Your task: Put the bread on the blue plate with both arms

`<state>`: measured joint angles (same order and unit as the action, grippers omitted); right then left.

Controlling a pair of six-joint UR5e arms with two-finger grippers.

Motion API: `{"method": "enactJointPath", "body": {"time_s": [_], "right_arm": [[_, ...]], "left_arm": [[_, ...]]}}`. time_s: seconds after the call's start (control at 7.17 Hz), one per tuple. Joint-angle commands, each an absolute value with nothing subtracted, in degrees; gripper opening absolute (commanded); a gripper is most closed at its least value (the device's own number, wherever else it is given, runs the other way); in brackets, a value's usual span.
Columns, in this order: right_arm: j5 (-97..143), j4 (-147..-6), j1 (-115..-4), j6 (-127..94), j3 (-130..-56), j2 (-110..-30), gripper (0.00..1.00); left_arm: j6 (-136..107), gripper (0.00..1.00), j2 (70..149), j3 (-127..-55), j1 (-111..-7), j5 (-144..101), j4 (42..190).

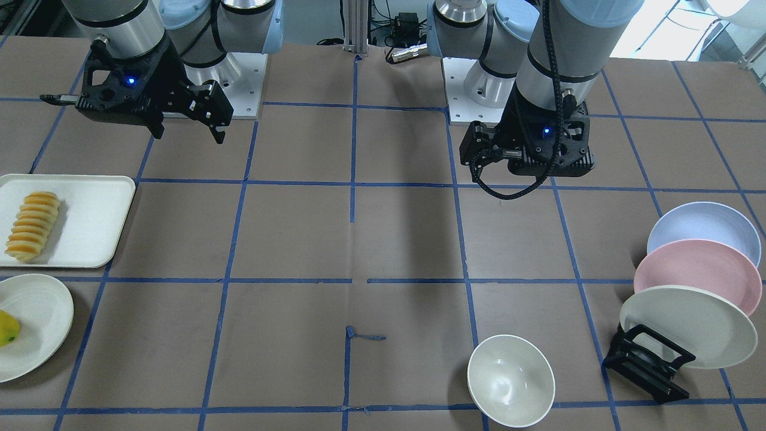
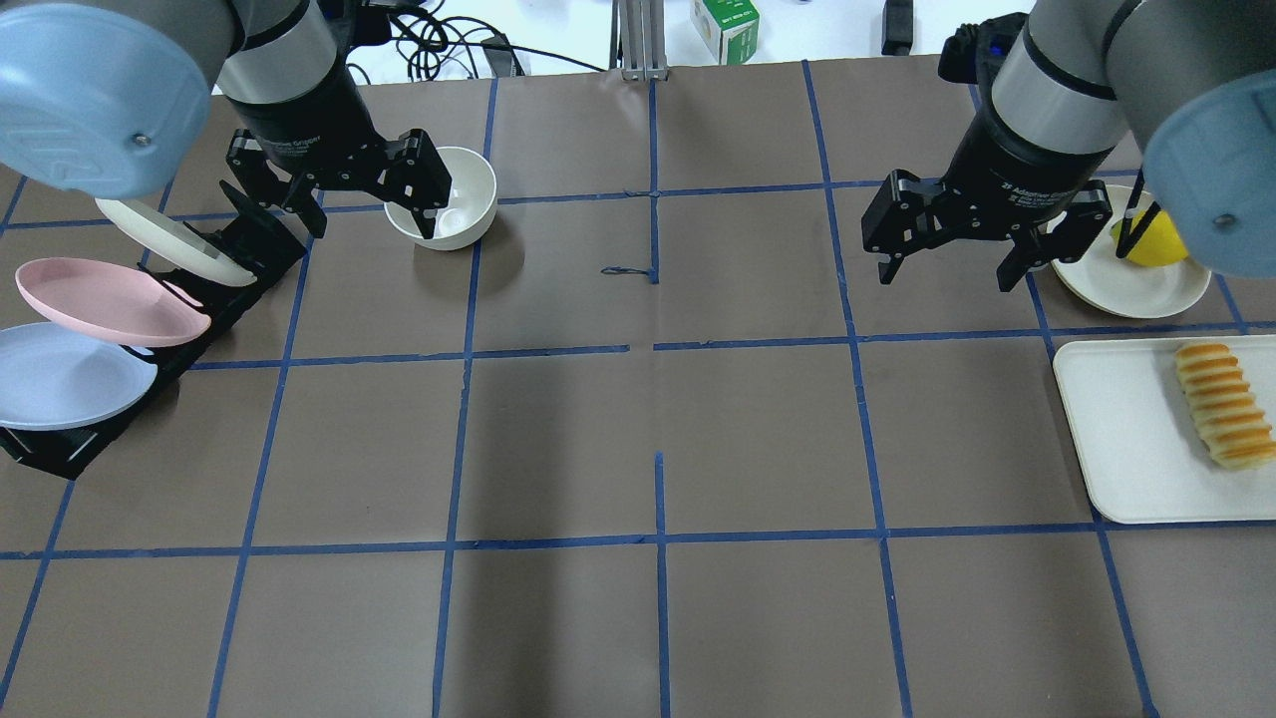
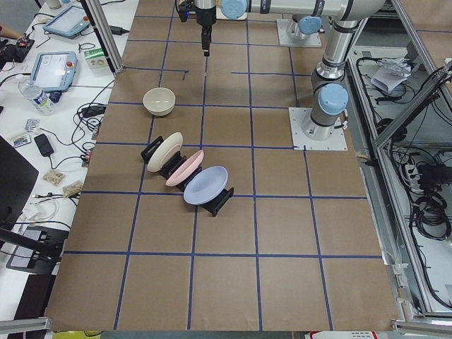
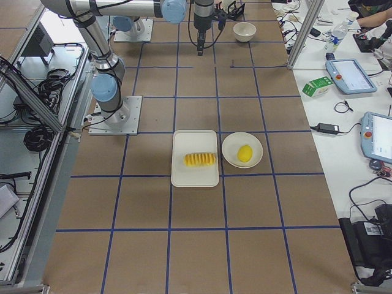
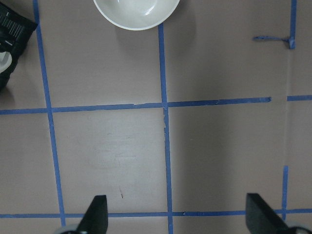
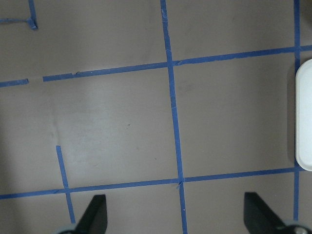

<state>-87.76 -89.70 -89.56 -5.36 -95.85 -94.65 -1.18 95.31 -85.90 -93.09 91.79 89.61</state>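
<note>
I am a two-armed robot at a brown table [image 2: 638, 419] marked into squares with blue tape. Both of my arms hang above the table, well apart, one on each side.

My left gripper [image 2: 374, 229] has its two black fingers spread wide and grips nothing. Its wrist camera looks down on bare table between the fingertips, with a white bowl [image 2: 469, 199] at the top edge of that view. My right gripper [image 2: 947, 279] is spread just as wide and is also empty. Its wrist camera shows bare table and tape lines, with the rounded edge of a white tray [image 2: 1116, 439] at the side.

The bread [image 2: 1224, 404], a long loaf of yellow-orange ridged slices, lies on that tray at the far right of the table, across the tray's middle. Neither gripper touches it. Just beyond the tray, a small round white plate [image 2: 1126, 289] holds a yellow fruit [image 2: 1156, 244].

The blue plate [image 2: 60, 379] is at the far left of the table, well apart from the bread. It stands tilted in a black rack [image 2: 60, 449], in the slot nearest my base. A pink plate [image 2: 100, 299] leans in the next slot, and a cream-white plate [image 2: 169, 239] in the slot farthest from me. The white bowl sits upright on the table near that far end of the rack.
</note>
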Motion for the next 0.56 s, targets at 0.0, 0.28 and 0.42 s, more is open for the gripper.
{"method": "enactJointPath", "body": {"time_s": [0.0,0.28,0.42], "right_arm": [[-87.7,-89.3,-89.6,-5.4,-95.9,-94.7,1.00],[-87.8,-89.1,-89.6,-5.3,-95.9,-94.7,1.00],[-87.7,-89.1,-89.4,-5.2,-96.0,-94.4,1.00]], "left_arm": [[-1.0,1.00,95.0,-86.0,-93.1,90.4,89.6],[-1.1,1.00,95.0,-86.0,-93.2,90.3,89.6],[-1.1,1.00,95.0,-86.0,-93.2,90.3,89.6]]}}
